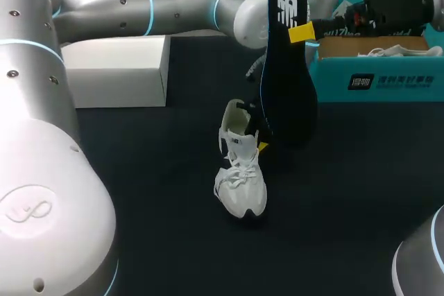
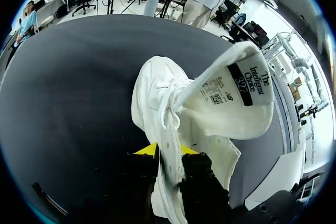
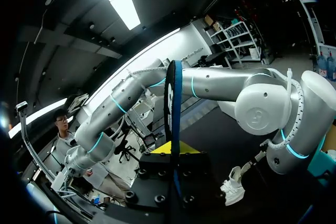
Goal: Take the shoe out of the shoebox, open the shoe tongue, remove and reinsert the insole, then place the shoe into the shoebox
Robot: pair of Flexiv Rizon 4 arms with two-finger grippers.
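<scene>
A dark, matte bench [image 1: 139, 192] carries a plain white box [image 1: 118, 67] at its far left and a teal shoebox [image 1: 374, 77] at its far right. The shoebox is open, with something white and laced lying inside. The white shoe [image 1: 241, 178] stands on the bench near the middle, well apart from both boxes, its toe pointing toward the near edge. The left gripper [image 1: 258, 142] comes down behind the shoe. In the left wrist view this gripper [image 2: 168, 150] is clenched on the shoe's [image 2: 157, 103] side wall at the collar, one yellow-tipped finger on each side, and the tongue [image 2: 236, 93] is folded up and out with its label showing. The right gripper [image 1: 305, 32] holds the black insole [image 1: 286, 81] upright in the air high above the bench, its lower end hanging well above the shoe. From the right wrist, the insole [image 3: 172, 108] shows edge-on, pinched between that gripper's [image 3: 173, 150] fingers.
</scene>
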